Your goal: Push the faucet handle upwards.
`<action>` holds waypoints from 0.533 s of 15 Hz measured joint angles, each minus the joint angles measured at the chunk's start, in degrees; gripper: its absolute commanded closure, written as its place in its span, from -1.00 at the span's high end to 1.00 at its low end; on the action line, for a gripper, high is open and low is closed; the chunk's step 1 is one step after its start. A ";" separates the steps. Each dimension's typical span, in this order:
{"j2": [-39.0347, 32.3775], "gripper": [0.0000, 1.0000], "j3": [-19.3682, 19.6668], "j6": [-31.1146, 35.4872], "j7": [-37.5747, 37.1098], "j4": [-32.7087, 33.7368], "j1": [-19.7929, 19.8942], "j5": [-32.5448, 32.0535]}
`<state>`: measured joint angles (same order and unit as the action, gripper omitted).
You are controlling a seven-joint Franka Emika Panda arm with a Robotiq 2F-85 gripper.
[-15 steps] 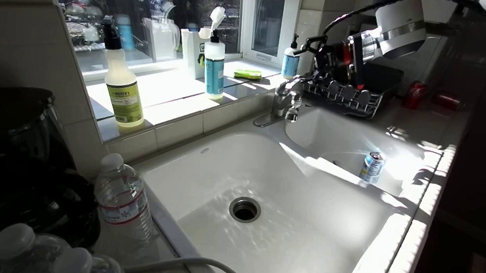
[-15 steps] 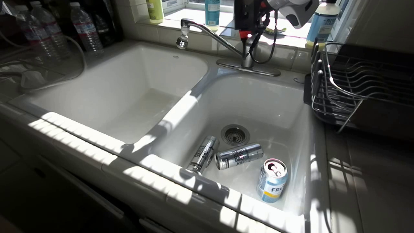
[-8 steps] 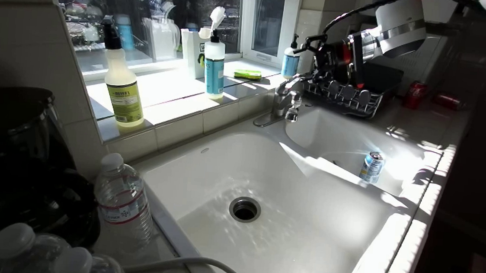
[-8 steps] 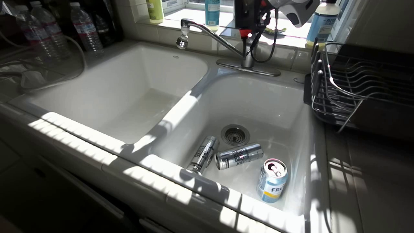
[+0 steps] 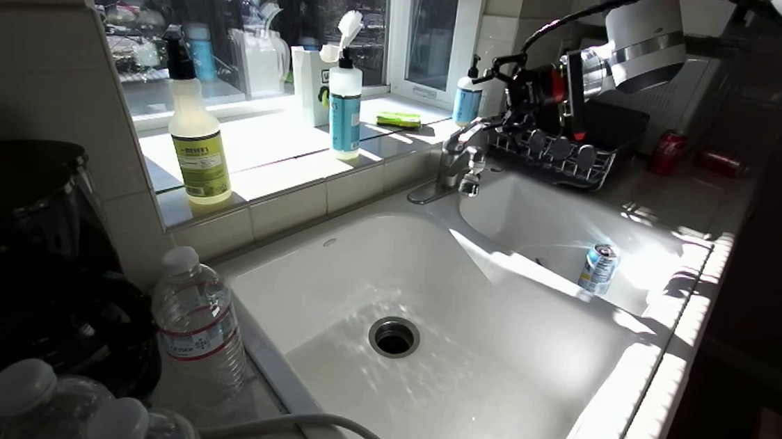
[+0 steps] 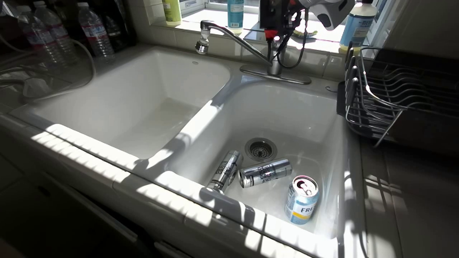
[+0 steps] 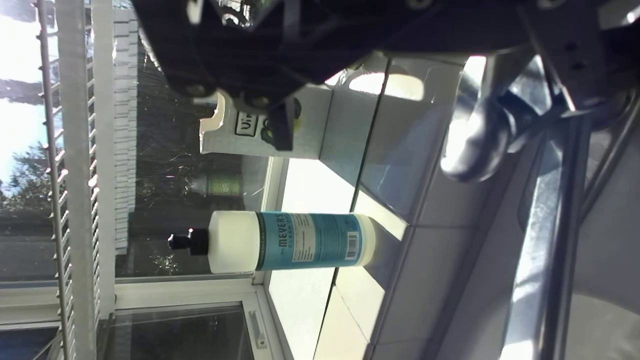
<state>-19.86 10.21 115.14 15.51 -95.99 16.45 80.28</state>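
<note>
The chrome faucet handle (image 5: 466,135) tops the short faucet beside the sink. In the wrist view the handle's rounded end (image 7: 472,150) shows close to one finger. In an exterior view the arm hides the handle, and the faucet's chrome spout (image 6: 240,41) and base show. My gripper (image 5: 482,103) is open, its fingers spread one above the other, with nothing between them. The lower finger is right at the handle. I cannot tell whether they touch. In the wrist view the gripper (image 7: 400,142) has its fingers wide apart at the top.
A white double sink (image 6: 211,114) lies below, with several cans in one basin. A blue-label pump bottle (image 7: 310,240) stands on the window sill, with another pump bottle (image 5: 468,103) behind the gripper. A dish rack (image 5: 556,156) is under the arm.
My gripper has risen very slightly. The bottles, cans and rack have not moved. No handle motion can be made out.
</note>
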 measured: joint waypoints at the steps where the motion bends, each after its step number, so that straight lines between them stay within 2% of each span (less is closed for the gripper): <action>1: 0.00 1.00 0.00 0.00 -0.17 0.00 0.00 0.01; 8: 0.37 1.00 0.00 0.00 0.08 0.18 -0.11 -0.02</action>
<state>-19.48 10.21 115.14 15.59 -95.81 16.34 80.26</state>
